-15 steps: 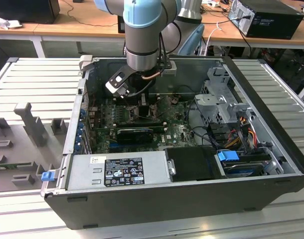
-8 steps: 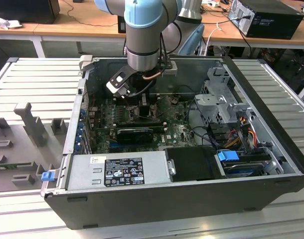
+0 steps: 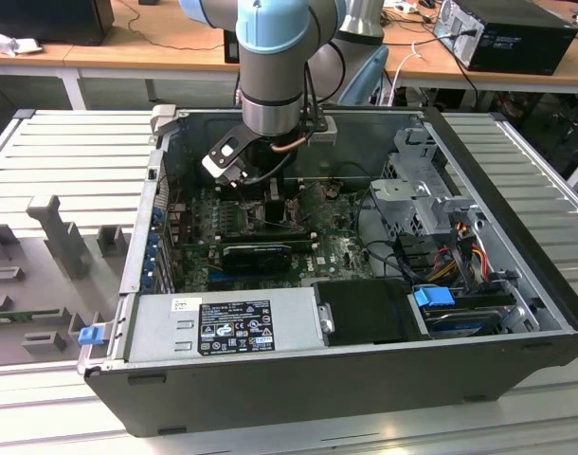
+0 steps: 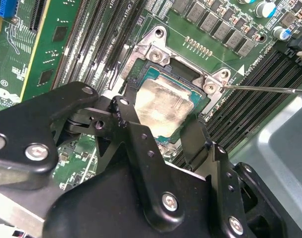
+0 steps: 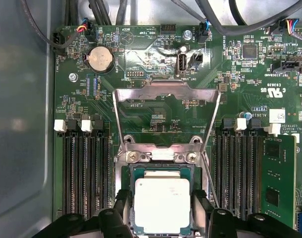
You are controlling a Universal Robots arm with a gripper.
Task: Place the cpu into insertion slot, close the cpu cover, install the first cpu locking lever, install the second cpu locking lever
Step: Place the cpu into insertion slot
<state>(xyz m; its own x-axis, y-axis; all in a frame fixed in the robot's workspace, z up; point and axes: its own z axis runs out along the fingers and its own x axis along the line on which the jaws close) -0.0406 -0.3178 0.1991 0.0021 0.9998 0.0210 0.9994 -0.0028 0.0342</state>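
Thin silver-grey square cpu [image 5: 162,210] lies in the dark-rimmed insertion slot [image 5: 190,171]; black pincer [image 5: 161,197] straddles it, grip I cannot tell; probably light, fragile; take its edges.

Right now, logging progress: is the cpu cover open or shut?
Open. In the first wrist view the cpu cover is swung back, board showing through its window; the cpu lies uncovered.

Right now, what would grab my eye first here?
The pale blue robot arm reaching down into the open computer case stands out in the exterior view. In the first wrist view, the silver cpu sits in the insertion slot at the gripper, the cpu cover flipped open.
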